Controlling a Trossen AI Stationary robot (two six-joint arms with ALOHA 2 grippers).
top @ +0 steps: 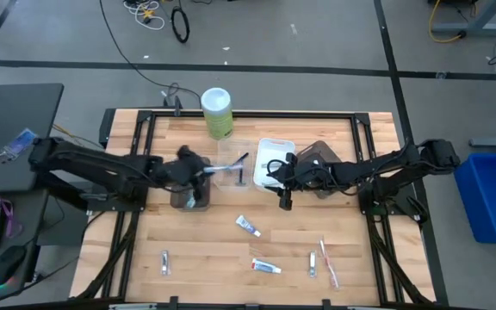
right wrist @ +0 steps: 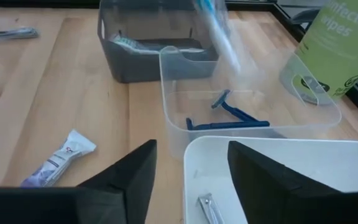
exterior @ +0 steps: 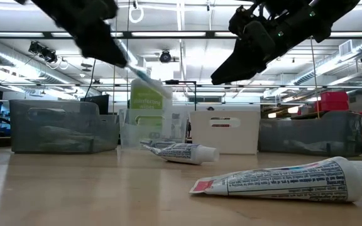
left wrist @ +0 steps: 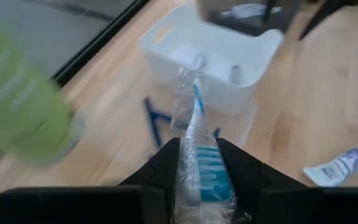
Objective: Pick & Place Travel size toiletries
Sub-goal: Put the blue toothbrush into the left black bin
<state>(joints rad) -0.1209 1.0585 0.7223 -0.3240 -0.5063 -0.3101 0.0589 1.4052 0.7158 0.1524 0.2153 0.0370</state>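
Observation:
My left gripper (left wrist: 197,152) is shut on a blue toothbrush in a clear wrapper (left wrist: 194,106). In the high view it (top: 203,170) hovers at the clear tray's (top: 235,164) left edge. The tray has blue razors (right wrist: 229,118) in it. My right gripper (right wrist: 191,168) is open and holds nothing; it hangs over the white tray (top: 269,148), where a silver clipper (right wrist: 210,208) lies. On the table lie two toothpaste tubes (top: 248,226) (top: 265,266), a pink toothbrush (top: 325,263) and two more clippers. My left gripper pinches the wrapped toothbrush between its two fingers at the wrapper's near end (left wrist: 199,180). The brush runs forward along the fingers. It is lifted clear, and in the low view it slants down (exterior: 146,81) from the gripper toward the clear tray.
A tall green bottle (top: 217,112) stands behind the clear tray. One grey tray (top: 188,196) sits below my left gripper, another (top: 321,159) right of the white tray. A black frame rims the table. The near half of the table has open wood between the scattered items.

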